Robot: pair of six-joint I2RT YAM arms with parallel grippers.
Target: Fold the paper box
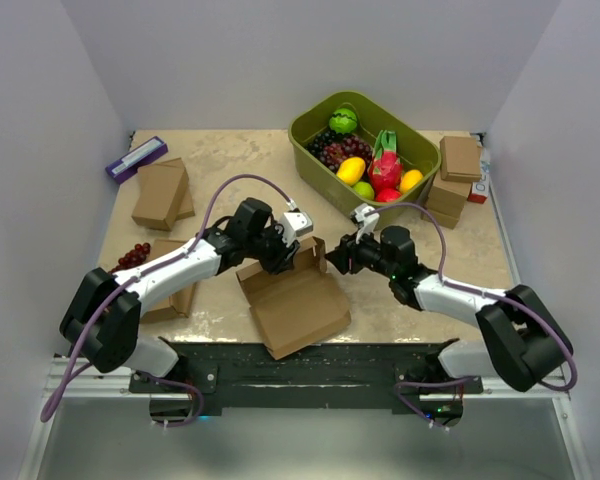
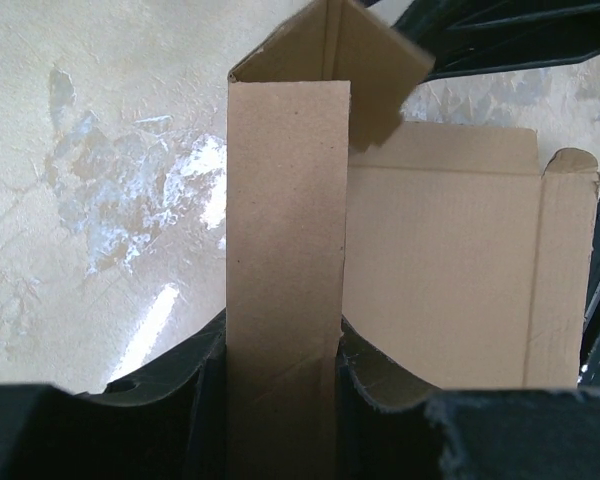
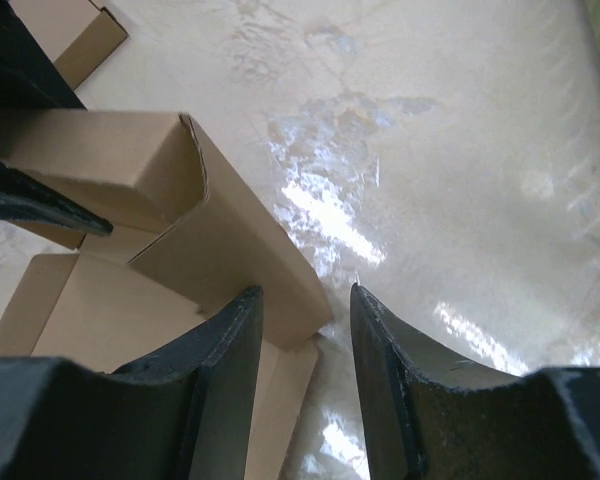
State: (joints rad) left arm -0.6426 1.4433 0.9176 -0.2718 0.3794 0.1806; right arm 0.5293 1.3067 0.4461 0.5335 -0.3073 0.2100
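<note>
far-left back: purple-and-white pack [image 1: 135, 158] by the left wall, well apart from the work
left boxes: two small brown boxes [image 1: 162, 193] stacked, just right of the pack
left edge: we see red grapes [image 1: 133, 255] loose on the table [image 1: 230, 160], near the left arm [image 1: 170, 270]
under left arm: small brown box [image 1: 178, 298], partly hidden by the arm
left gripper [image 1: 288, 252]: clamped on a raised side wall of the paper box [image 1: 298, 305]; in the wrist view the wall strip fills the gap, and both fingers [image 2: 180, 390] sit against its edges
paper box: table centre, toward the near edge, between the two grippers; base panel flat, far walls standing, and we see a corner flap folded over at the far end
right gripper [image 1: 340, 252]: at the box's far right corner, jaws apart with nothing held; bare table shows between its fingers [image 3: 220, 380]; the wall's end lies just beside one finger, and we cannot tell if they touch
tub [image 1: 398, 124]: olive-green, back right, holding dark grapes [image 1: 332, 152], a pink dragon fruit [image 1: 385, 170], plus yellow, green and red fruit
right boxes: two more small brown boxes [image 1: 460, 158] just right of the tub, by the right wall
</note>
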